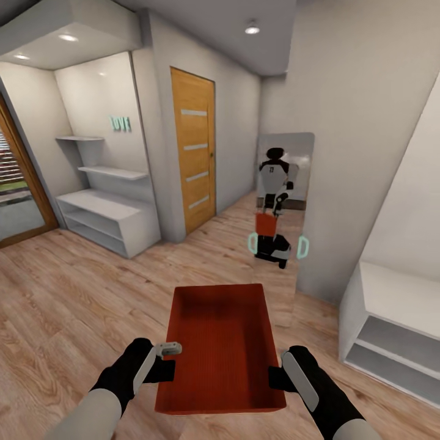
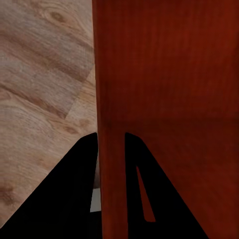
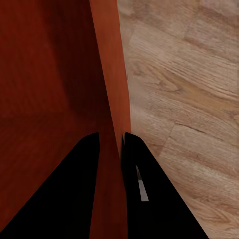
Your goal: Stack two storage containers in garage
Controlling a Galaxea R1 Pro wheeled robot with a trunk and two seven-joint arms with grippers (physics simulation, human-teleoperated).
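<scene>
Open plank floor ahead, hemmed by shelving on both sides

The light wood floor [image 1: 91, 293] lies bare through the near and middle ground, giving wide room to the left and centre. At far left a low white shelf unit [image 1: 107, 220] juts from the wall beside a closed wooden door [image 1: 194, 150]. At right a second white shelf unit [image 1: 391, 324] crowds the near side. Straight ahead a wall mirror [image 1: 282, 201] hangs beside the corridor. The carried container [image 1: 220, 345] fills the space between both grippers.
</scene>
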